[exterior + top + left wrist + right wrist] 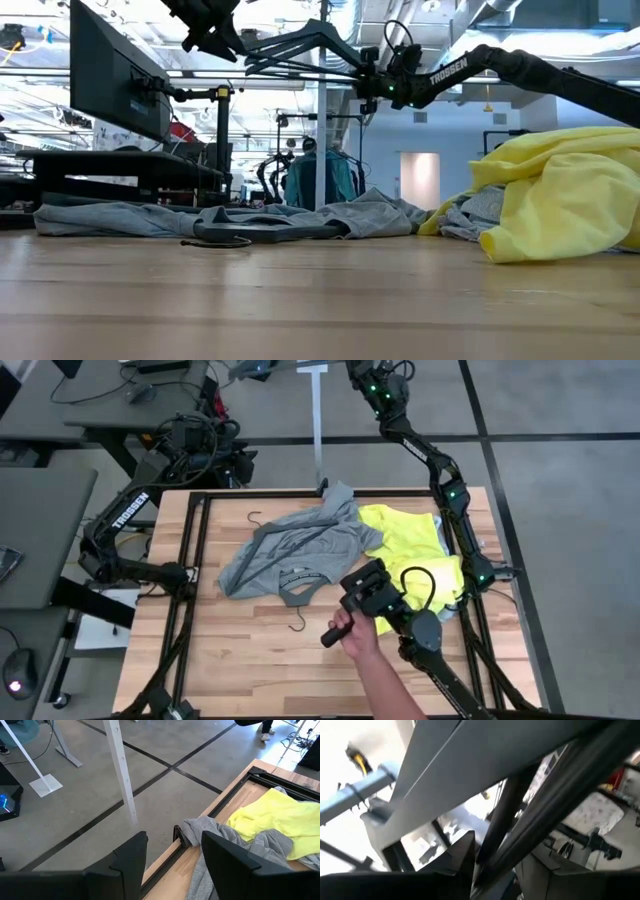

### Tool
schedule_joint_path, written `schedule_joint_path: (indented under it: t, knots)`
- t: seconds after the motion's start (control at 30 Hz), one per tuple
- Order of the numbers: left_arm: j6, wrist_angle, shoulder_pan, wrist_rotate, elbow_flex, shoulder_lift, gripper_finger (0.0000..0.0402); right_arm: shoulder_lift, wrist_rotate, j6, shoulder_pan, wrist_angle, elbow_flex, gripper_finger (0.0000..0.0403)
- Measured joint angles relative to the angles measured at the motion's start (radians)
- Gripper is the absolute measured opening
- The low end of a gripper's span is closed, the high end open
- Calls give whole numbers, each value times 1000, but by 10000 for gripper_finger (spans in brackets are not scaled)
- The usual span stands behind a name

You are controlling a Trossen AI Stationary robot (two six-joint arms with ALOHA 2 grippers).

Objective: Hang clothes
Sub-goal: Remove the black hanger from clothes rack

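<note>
Left tool [178,573]: open and empty, beyond the worktop's [250,650] back edge, towards the left, well apart from the clothes.
Grey T-shirt [290,545]: mid-worktop, sprawled crosswise.
Right tool [358,588]: farther off, raised beyond the worktop's back edge, astride a black hanger [300,45]; grip unclear; a person's hand [352,632] at the worktop's front.
Yellow T-shirt [410,540]: rightmost, touching the grey.

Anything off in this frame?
Yes: a person's hand reaches over the table's front edge, gripping something dark, which is odd inside the robot's workspace. The grey shirt and yellow shirt lie crumpled on the table. The left gripper waits open.
</note>
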Motion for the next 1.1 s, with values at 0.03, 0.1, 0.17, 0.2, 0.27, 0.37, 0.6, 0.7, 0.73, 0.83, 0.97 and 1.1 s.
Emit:
schedule_joint_path:
  t: [0.03, 0.1, 0.17, 0.2, 0.27, 0.37, 0.6, 0.7, 0.73, 0.83, 0.97, 1.1]
  knots:
    - [0, 0, 0, 0, 0, 0, 173, 0, -5, -1, 0, 1, 0, 117]
    - [0, 0, 0, 0, 0, 0, 173, 0, -15, -1, 0, 4, 0, 118]
    - [0, 0, 0, 0, 0, 0, 173, 0, -21, 3, 0, 2, 0, 118]
    - [0, -1, 0, 0, 0, 0, 173, 0, -22, 15, 0, -6, 0, 118]
    - [0, -1, 0, 0, 0, 0, 173, 0, -22, 51, 0, -17, 0, 118]
    - [0, -2, 0, 0, 0, 0, 173, 1, -29, 96, 0, -28, 0, 119]
    - [3, -6, 0, 0, 0, 0, 173, 2, -83, 112, 0, 31, 0, 119]
    - [17, -6, 0, 0, 0, 0, 173, 2, -91, 112, -1, 75, 0, 119]
    - [20, -6, 0, 0, 0, 0, 173, 2, -97, 112, -1, 85, 0, 119]
    - [20, -6, 0, 0, 0, 0, 173, 2, -114, 121, -1, 89, 0, 119]
    - [20, -6, 0, 0, 0, 0, 173, 2, -144, 134, 2, 88, -1, 119]
    - [20, -6, 0, 0, 0, 0, 173, 2, -150, 134, 9, 80, -1, 119]
